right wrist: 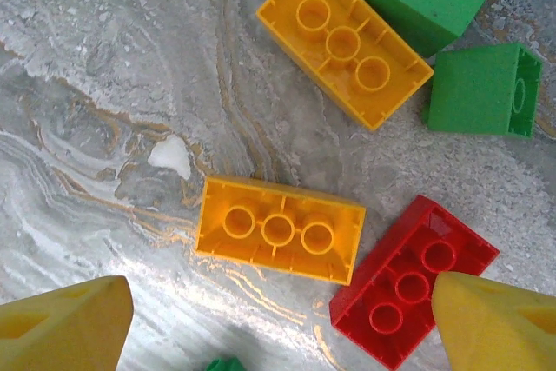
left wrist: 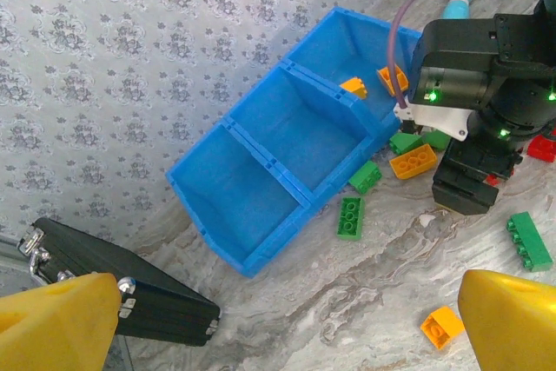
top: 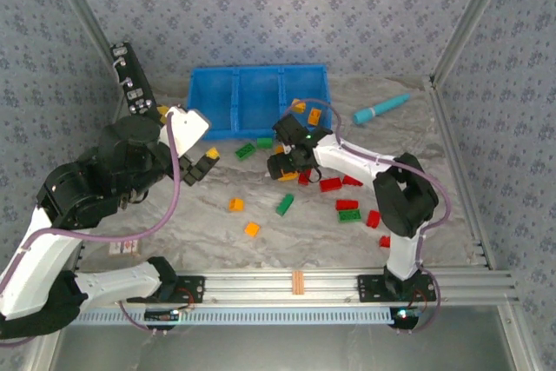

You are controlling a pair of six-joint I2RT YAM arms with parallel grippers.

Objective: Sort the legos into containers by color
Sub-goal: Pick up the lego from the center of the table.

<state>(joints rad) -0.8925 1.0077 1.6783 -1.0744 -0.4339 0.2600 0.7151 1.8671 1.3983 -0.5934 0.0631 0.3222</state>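
Right gripper [right wrist: 280,326] spread wide over the worktop [right wrist: 104,128], gripping nothing, an orange lego [right wrist: 278,229] lying underside-up between its fingertips, a red lego [right wrist: 408,284] just beside. Left gripper [left wrist: 287,319] wide too, empty. Its wrist camera catches the blue bin [left wrist: 282,228], three compartments, two orange legos [left wrist: 354,86] in an end one.

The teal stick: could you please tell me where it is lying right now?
In the top view, the teal stick lies on the table just right of the blue bin, toward the far right corner.
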